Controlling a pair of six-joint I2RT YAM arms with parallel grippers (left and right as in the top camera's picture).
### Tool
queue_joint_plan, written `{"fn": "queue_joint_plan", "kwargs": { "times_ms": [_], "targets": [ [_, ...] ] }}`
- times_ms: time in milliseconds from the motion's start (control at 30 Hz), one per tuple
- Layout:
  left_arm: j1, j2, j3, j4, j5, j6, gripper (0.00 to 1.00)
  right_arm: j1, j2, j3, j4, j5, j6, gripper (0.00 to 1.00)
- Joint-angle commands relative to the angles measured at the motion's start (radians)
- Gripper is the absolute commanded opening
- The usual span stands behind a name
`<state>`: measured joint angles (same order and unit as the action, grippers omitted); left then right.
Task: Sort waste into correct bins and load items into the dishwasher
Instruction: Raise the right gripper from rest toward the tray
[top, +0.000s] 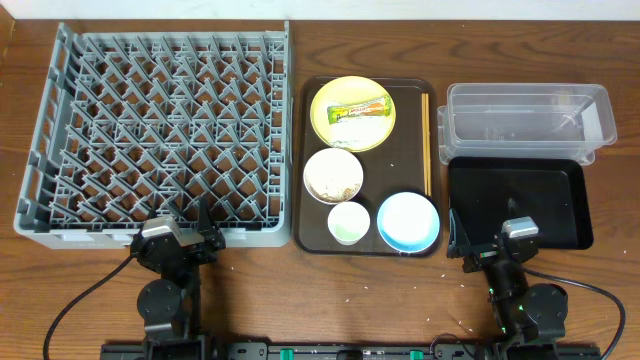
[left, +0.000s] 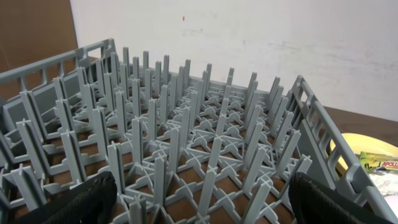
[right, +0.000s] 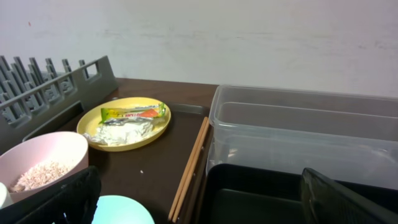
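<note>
Waste is your first job, and you have not picked any of it up yet. The green-and-orange snack wrapper (top: 361, 109) lies on the yellow plate (top: 330, 130), at the far end of the brown tray (top: 312, 200). Rice crumbs (top: 333, 180) sit in the white bowl (top: 333, 160) just in front of the plate. The green cup (top: 348, 221), the blue bowl (top: 408, 221) and the chopsticks (top: 427, 145) are on that tray too.

Your left gripper (top: 180, 222) hangs over the near edge of the grey dish rack (top: 160, 130), with its fingers spread wide and nothing in them. Your right gripper (top: 485, 238) is spread wide too, near the black tray (top: 515, 195), also with nothing in it. The clear container (top: 528, 120) is just behind the black tray.

I think your right arm should go first. You need to reach over to the plate, come down on the wrapper and pinch it gently, because it is thin and lies flat.
</note>
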<state>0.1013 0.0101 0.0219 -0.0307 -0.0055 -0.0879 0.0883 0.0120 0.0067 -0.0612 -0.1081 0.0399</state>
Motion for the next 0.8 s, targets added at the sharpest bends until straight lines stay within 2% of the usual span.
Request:
{"fn": "queue_joint_plan", "kwargs": {
  "times_ms": [0,767],
  "targets": [
    [0.004,-0.006,-0.018,-0.042,-0.003,0.013,0.89,-0.007,-0.005,-0.001,-0.003,-0.008,-0.011,0.99],
    [0.004,-0.006,-0.018,-0.042,-0.003,0.013,0.89,-0.007,-0.005,-0.001,0.017,0.006,-0.011,0.99]
  ]
}}
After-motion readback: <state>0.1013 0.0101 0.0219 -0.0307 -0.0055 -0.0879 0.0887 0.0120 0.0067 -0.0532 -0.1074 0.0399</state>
